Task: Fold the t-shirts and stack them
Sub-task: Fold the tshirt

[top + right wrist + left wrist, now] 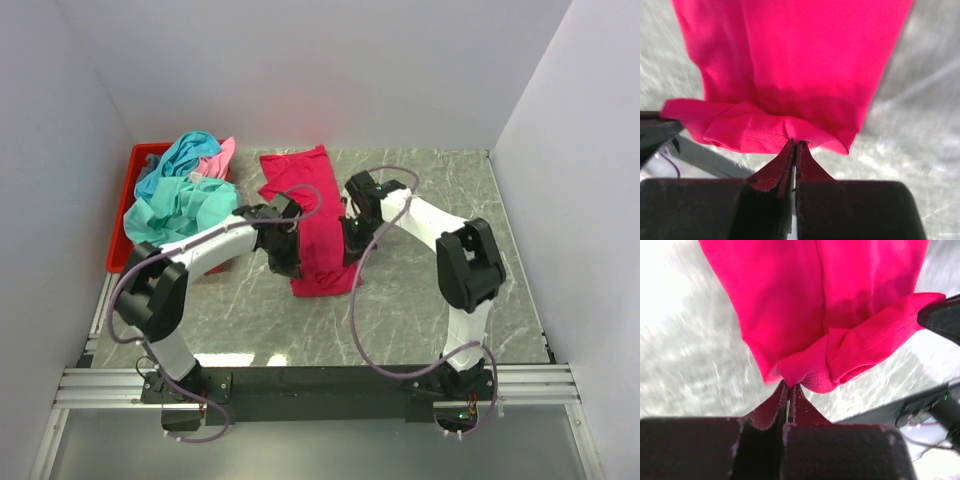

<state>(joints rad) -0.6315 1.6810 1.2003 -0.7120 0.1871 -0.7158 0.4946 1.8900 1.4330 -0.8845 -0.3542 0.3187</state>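
Note:
A magenta-red t-shirt [312,215] lies lengthwise on the marble table, partly lifted between both arms. My left gripper [287,262] is shut on its left hem edge; the wrist view shows the cloth [830,315] pinched at the left gripper's tips [789,385]. My right gripper [349,252] is shut on the right edge, with the hem [790,75] bunched at the right gripper's tips [795,142]. Teal t-shirts [180,195] and a light pink one [222,158] are piled in the bin at the left.
A red plastic bin [128,215] stands at the left against the wall. White walls close in the marble table [450,180] at back and sides. The metal rail [320,385] with the arm bases runs along the near edge.

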